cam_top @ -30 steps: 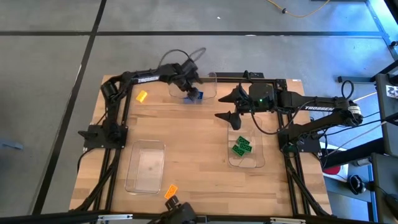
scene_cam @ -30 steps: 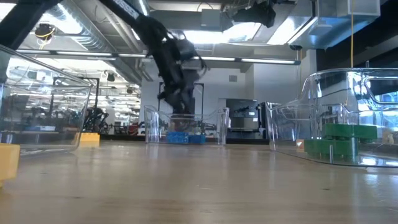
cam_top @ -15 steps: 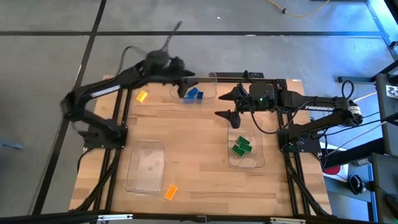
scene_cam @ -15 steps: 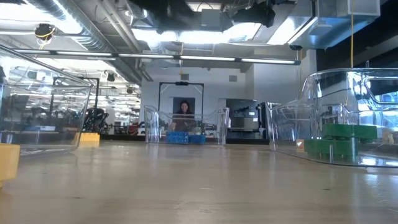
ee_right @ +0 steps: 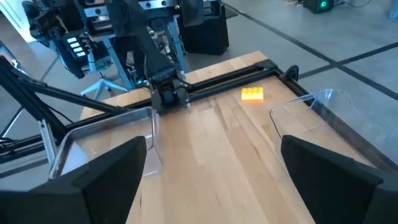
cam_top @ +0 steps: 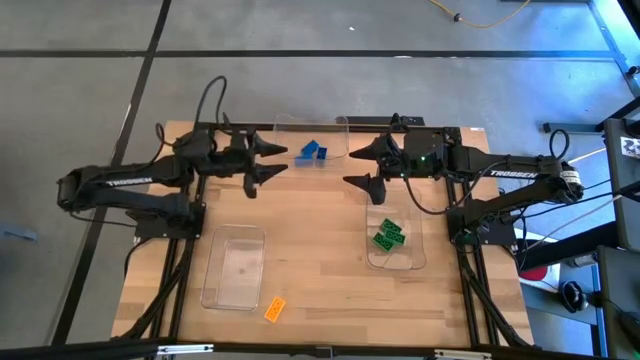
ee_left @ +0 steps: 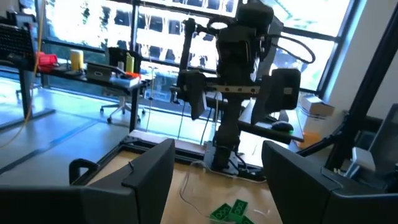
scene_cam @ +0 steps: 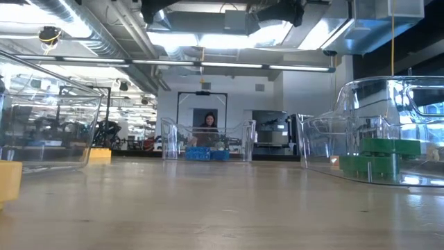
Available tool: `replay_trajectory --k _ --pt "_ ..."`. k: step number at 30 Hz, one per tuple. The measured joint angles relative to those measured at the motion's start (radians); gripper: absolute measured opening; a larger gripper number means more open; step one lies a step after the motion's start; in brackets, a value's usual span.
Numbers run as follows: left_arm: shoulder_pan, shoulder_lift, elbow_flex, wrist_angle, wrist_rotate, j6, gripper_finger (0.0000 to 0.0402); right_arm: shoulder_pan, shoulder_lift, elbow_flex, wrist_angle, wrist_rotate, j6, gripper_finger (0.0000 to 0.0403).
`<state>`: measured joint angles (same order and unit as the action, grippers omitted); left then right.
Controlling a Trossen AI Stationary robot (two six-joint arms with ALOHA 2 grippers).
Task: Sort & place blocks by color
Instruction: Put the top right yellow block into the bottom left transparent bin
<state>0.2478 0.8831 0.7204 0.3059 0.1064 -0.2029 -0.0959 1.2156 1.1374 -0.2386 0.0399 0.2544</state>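
From above, the wooden bench carries three clear trays: one at the far edge with two blue blocks in it, one on the right with the green blocks inside, and one on the left with no block showing in it. An orange-yellow block lies on the bare wood just beside the near corner of the left tray. The left gripper hangs above the bench to the left of the far tray, jaws partly open and holding nothing; the right gripper hangs to the right of that tray, jaws wide apart and empty. At bench height, the blue blocks sit inside the far tray, the green blocks are stacked in the tray on the right, an orange-yellow block stands at the left edge, another lies farther back, and a person shows in the room behind. The left wrist view looks past its own open fingers toward the right arm and the green blocks. The right wrist view, between its parted fingers, shows an orange-yellow block on the wood near a tray's rim.
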Motion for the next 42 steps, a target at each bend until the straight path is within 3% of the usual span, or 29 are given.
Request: replay_trajectory --k 17,20,22,24,31,35,42 --pt "0.0 -0.015 0.0 0.003 -0.013 -0.002 0.0232 0.0 0.0 0.0 0.004 0.008 0.03 0.0375" --pt "0.0 -0.015 0.0 0.003 -0.015 -0.004 0.0232 -0.007 0.0 0.014 -0.039 0.182 0.099 0.0375" --pt "0.0 -0.015 0.0 0.003 -0.018 -0.005 0.0232 -0.051 0.0 0.06 -0.18 0.309 0.196 0.0375" --pt "0.0 -0.015 0.0 0.003 -0.018 -0.006 0.0232 -0.123 0.001 0.108 -0.351 0.36 0.285 0.0375" --pt "0.0 -0.014 0.0 0.003 -0.019 -0.008 0.0232 -0.4 0.039 0.097 -0.73 0.338 0.345 0.0375" --pt "0.0 -0.014 0.0 0.003 -0.02 -0.008 0.0232 -0.517 0.079 -0.035 -0.734 0.244 0.344 0.0375" --pt "0.0 -0.014 0.0 0.003 -0.039 -0.008 0.0232 -0.639 0.136 -0.31 -0.479 0.152 0.377 0.0375"
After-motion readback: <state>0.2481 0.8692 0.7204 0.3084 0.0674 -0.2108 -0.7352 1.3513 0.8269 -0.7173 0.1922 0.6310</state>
